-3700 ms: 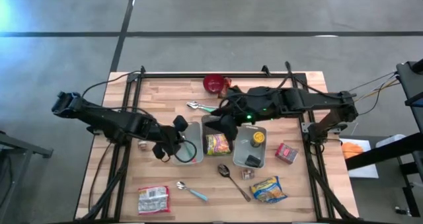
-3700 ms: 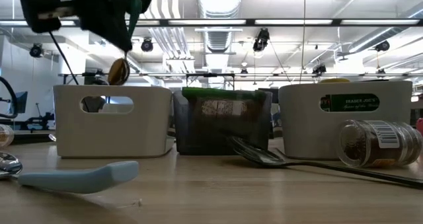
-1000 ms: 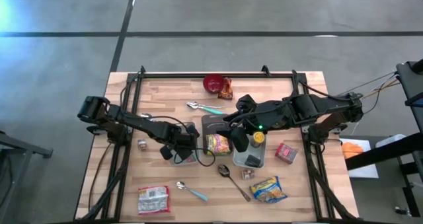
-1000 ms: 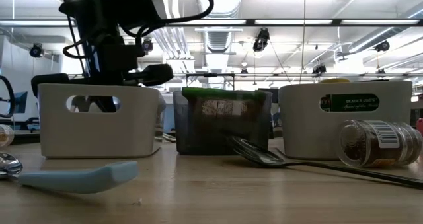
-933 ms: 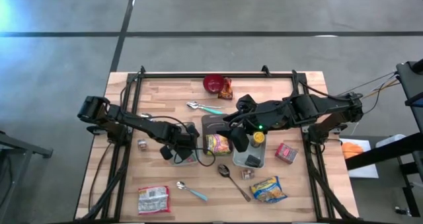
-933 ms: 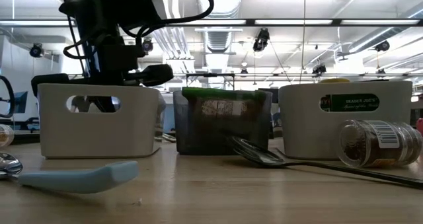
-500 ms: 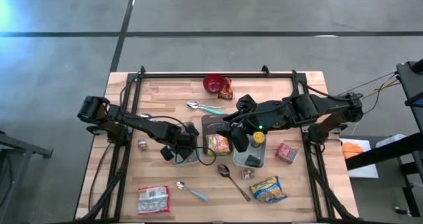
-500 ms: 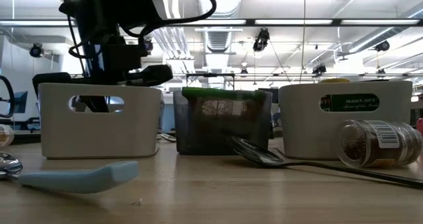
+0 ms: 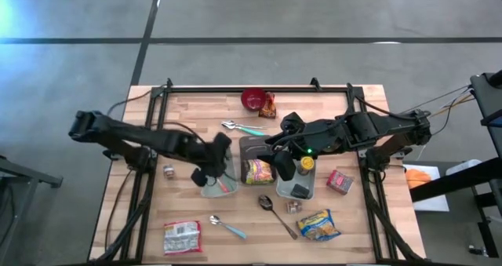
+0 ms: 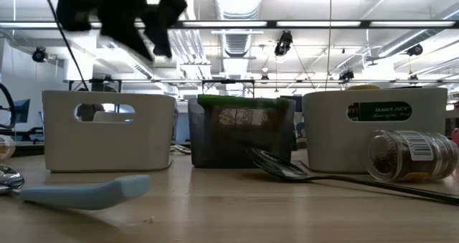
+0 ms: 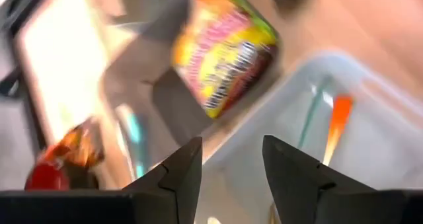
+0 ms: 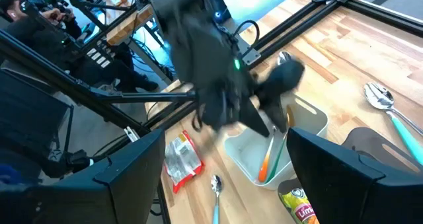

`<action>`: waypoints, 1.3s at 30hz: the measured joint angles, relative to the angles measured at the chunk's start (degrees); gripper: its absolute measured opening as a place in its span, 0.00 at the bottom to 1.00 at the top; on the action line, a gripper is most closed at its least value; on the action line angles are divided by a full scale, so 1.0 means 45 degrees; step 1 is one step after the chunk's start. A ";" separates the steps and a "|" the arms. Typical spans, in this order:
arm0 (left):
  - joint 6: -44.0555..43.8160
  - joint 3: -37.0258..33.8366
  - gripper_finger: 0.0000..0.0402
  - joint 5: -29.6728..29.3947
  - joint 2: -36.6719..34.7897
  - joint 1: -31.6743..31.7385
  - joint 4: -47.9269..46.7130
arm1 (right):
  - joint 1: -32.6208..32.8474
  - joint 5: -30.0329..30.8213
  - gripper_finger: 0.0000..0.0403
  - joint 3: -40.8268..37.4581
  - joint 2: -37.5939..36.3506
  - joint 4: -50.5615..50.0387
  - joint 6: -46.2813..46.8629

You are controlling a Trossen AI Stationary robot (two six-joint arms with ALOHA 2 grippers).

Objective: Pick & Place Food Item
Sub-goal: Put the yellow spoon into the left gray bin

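My left gripper [image 9: 210, 162] hangs open above the left white bin [image 9: 222, 189], with nothing between its fingers [image 11: 231, 164]. It shows blurred over that bin [image 10: 107, 128] in the low view. An orange-handled utensil [image 11: 337, 121] lies in the bin, and I see it again from above [image 9: 224, 186]. A yellow-and-pink food packet [image 9: 257, 172] sits in the dark middle bin [image 9: 249, 147]; the left wrist view also shows the packet [image 11: 221, 49]. My right gripper [image 9: 278, 160] waits open over the middle bins, its fingers [image 12: 132, 174] wide apart.
A right white bin [image 9: 302, 189] holds a yellow-lidded jar [image 9: 305, 163]. Loose on the table are a silver-red packet [image 9: 182, 236], a yellow packet [image 9: 318, 224], a red box [image 9: 340, 181], a spice jar [image 10: 409, 155], spoons [image 9: 271, 205], and a red bowl [image 9: 252, 100].
My left gripper has risen out of the left white bin and now hangs clear above it, having turned somewhat. The orange-handled utensil, hidden under the gripper before, now shows lying in the bin. The bin has shifted a little to the left.
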 joint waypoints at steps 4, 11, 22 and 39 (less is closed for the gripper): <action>-0.2584 0.0324 0.40 -0.0166 -0.1157 0.0834 -0.1039 | 0.0000 0.0005 0.78 0.0000 -0.0020 0.0034 -0.0073; -0.5315 0.0283 0.40 -0.2265 -0.2044 0.2198 -0.4659 | 0.0000 0.0010 0.78 0.0000 -0.0073 0.0043 -0.0251; -0.7944 -0.1175 0.40 -0.2173 -0.1827 0.3037 -0.5767 | 0.0030 0.0016 0.78 0.0000 -0.0073 0.0055 -0.0410; -0.4374 -0.3296 0.40 0.0056 -0.0579 0.3108 -0.3697 | 0.0536 0.0044 0.78 0.0000 -0.0073 0.0058 -0.0473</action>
